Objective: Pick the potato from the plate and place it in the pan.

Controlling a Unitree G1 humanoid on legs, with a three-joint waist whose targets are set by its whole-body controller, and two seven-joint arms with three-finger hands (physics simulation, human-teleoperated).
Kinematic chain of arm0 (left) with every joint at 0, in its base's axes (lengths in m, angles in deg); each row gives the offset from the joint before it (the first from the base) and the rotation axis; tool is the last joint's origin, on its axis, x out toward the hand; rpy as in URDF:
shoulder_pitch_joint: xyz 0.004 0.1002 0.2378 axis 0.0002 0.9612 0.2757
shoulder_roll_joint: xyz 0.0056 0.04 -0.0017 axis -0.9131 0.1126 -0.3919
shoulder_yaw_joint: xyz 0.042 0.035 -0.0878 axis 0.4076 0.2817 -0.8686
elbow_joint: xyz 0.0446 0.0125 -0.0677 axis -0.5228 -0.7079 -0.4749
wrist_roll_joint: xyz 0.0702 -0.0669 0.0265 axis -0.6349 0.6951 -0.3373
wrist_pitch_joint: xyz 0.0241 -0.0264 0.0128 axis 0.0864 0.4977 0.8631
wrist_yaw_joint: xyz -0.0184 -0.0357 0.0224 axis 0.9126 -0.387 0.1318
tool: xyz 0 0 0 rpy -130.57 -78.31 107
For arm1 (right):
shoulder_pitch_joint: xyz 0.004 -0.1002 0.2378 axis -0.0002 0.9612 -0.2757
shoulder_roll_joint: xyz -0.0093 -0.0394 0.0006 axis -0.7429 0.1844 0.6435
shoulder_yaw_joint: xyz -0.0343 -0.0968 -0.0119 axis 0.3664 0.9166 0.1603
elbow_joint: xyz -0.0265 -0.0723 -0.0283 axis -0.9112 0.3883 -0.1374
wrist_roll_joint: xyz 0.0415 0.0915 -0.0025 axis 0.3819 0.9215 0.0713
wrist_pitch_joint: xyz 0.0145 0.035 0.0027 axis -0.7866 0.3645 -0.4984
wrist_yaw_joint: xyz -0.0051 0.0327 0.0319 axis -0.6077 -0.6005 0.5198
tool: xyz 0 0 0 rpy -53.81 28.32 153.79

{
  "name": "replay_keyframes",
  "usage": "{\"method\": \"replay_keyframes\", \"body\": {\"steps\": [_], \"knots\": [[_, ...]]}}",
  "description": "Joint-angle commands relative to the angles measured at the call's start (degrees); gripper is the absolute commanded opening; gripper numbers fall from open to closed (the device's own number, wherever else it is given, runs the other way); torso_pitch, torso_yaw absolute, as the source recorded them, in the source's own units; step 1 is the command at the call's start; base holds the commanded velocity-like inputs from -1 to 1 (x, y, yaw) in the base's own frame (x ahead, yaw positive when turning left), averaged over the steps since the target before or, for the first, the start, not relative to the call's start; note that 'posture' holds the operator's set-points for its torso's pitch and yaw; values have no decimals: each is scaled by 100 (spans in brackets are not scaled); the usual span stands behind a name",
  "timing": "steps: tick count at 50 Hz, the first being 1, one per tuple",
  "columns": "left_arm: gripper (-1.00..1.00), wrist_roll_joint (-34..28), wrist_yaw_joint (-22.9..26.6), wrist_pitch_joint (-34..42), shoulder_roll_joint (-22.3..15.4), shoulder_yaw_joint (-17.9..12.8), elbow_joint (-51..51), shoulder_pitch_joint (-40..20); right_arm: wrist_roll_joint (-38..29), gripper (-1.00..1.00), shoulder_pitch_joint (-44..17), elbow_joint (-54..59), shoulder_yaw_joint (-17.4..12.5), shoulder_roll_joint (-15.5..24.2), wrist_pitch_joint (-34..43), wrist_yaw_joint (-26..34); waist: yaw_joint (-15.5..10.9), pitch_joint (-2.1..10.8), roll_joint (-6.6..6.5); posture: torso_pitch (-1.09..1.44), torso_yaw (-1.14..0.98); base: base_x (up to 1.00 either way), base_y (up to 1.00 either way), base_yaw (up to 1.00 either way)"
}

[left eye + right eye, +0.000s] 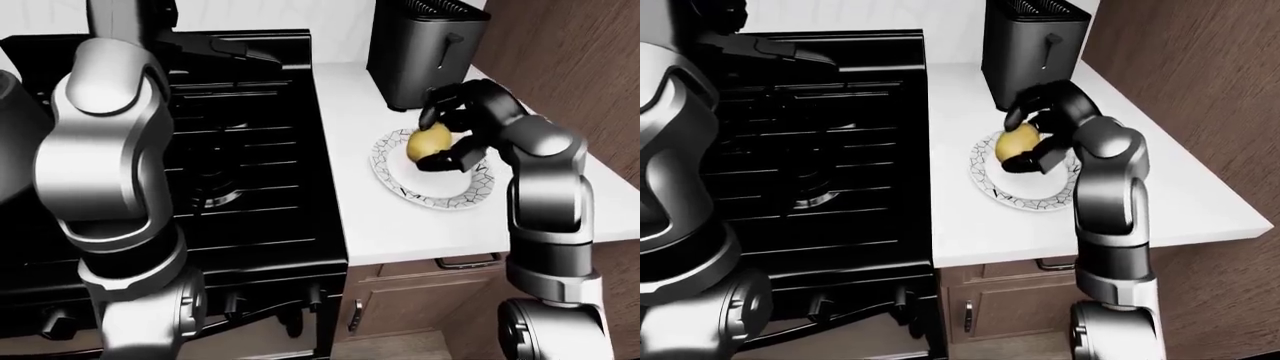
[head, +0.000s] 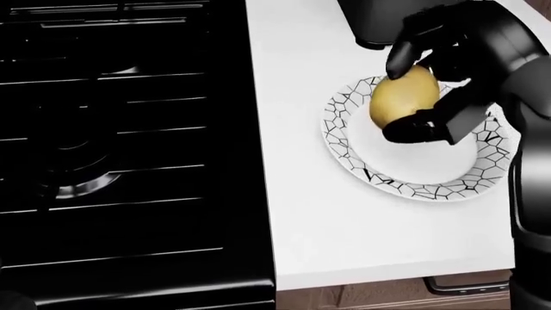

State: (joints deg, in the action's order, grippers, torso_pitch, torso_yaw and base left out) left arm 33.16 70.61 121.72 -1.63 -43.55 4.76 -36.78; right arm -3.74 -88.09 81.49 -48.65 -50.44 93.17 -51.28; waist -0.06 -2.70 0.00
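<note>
at the left of the eye views the left arm (image 1: pixel 105 157) stands raised over the black stove (image 2: pixel 121 148), its hand partly in sight at the top edge. right of the stove, on the white counter (image 2: pixel 301 213), the crackle-patterned plate (image 2: pixel 405 187) sits just below the toaster (image 1: pixel 420 49). the right hand (image 2: pixel 435 84) has its fingers closed round the potato (image 2: pixel 400 97), which sits over the plate's upper part; whether it touches the plate, i cannot tell.
</note>
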Motion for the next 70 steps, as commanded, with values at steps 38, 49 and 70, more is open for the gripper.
{"method": "replay_keyframes", "body": {"steps": [38, 49, 70], "knots": [[100, -57, -4, -202, -34, -41, 108, -156, 1882, -100, -972, -1381, -228, 11, 806, -893, 2, 139, -18, 0, 0, 0, 0, 0], [100, -72, 0, -202, -27, -30, 100, -164, 2087, -100, -1071, -1519, -185, 93, 887, -1119, 0, 123, -10, 0, 0, 0, 0, 0], [100, -92, 3, -171, -9, -20, 119, -177, 2210, -100, -1094, -1575, -168, 127, 889, -1213, 72, 326, 316, 0, 0, -23, 0, 0]]}}
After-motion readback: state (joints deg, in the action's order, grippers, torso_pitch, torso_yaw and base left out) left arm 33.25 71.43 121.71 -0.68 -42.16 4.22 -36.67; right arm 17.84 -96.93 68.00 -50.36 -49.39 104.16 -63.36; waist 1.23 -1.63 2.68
